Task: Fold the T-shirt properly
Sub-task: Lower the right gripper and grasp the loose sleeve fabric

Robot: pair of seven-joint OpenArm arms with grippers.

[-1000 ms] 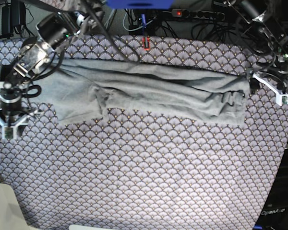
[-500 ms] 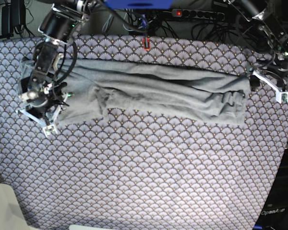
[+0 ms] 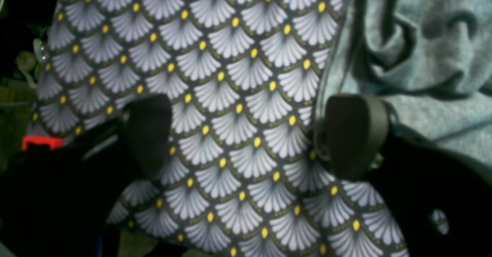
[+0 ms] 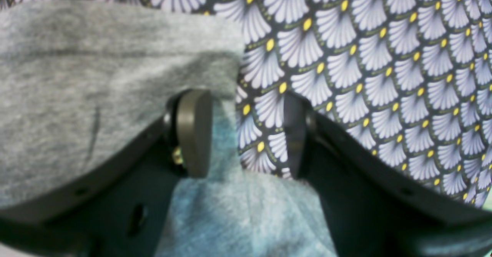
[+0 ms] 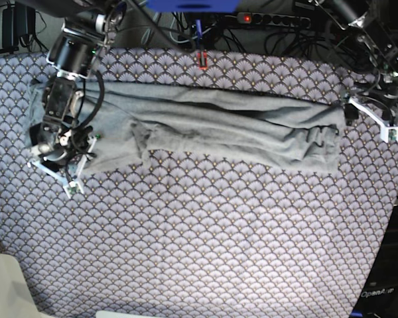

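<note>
T-shirt (image 5: 205, 129): light heather-grey knit, lying as a long rumpled band across the far half of the table cloth (image 5: 205, 245), running from the base view's left edge to its right, with bunched folds at the right end and a puckered fold left of centre. Table cloth: purple-grey scallop pattern with yellow dots, covering the whole work surface. Right gripper (image 5: 56, 173): at the band's left end in the base view, over the shirt's lower left corner; in the right wrist view its jaws stand apart, one pad (image 4: 194, 132) held above the grey fabric (image 4: 77, 95), a tongue of cloth (image 4: 242, 211) lying below the jaws, nothing clamped. Left gripper (image 5: 371, 120): just beside the shirt's right end in the base view; in the left wrist view its jaws stand wide apart over bare table cloth (image 3: 230, 95), one pad (image 3: 353, 134) at the very edge of the shirt (image 3: 423, 57), nothing held.
</note>
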